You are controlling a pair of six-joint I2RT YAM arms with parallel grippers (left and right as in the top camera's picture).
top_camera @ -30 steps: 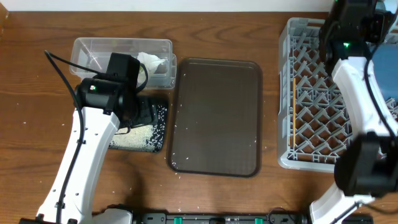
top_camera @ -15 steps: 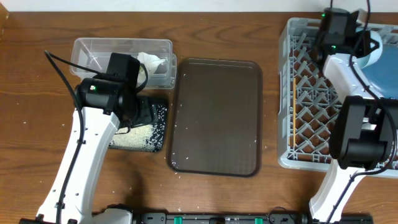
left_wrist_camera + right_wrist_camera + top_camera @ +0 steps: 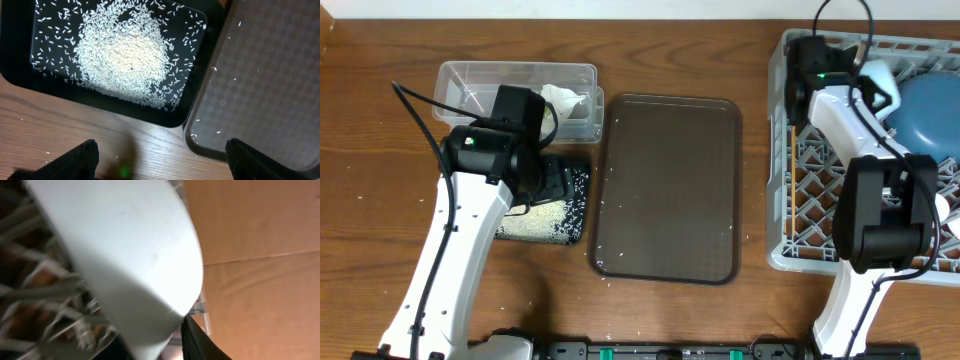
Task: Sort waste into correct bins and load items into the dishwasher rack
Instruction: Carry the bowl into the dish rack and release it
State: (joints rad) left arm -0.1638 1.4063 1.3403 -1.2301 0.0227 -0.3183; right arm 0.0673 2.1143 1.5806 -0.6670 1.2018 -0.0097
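My left gripper (image 3: 552, 180) (image 3: 160, 152) is open and empty, high over the wood beside the shallow black tray (image 3: 575, 232) (image 3: 165, 116), which holds a pile of white rice (image 3: 532, 222) (image 3: 125, 50). The clear tub (image 3: 470, 75) holds the crumpled white tissue (image 3: 565, 100). My right gripper (image 3: 868, 88) (image 3: 155, 335) is over the far part of the grey dishwasher rack (image 3: 820, 180), opening at a white cup (image 3: 878, 78) (image 3: 130, 255). The blue plate (image 3: 925, 105) stands in the rack next to it. The chopsticks (image 3: 788, 180) lie along the rack's left side.
The brown serving tray (image 3: 665, 185) (image 3: 270, 75) lies between the black tray and the rack, with a few stray rice grains on it. A few grains also lie on the wood near the table's front edge. The right arm covers part of the rack.
The right wrist has swung left and nearer over the rack's far side, uncovering the blue plate. The left arm has not moved.
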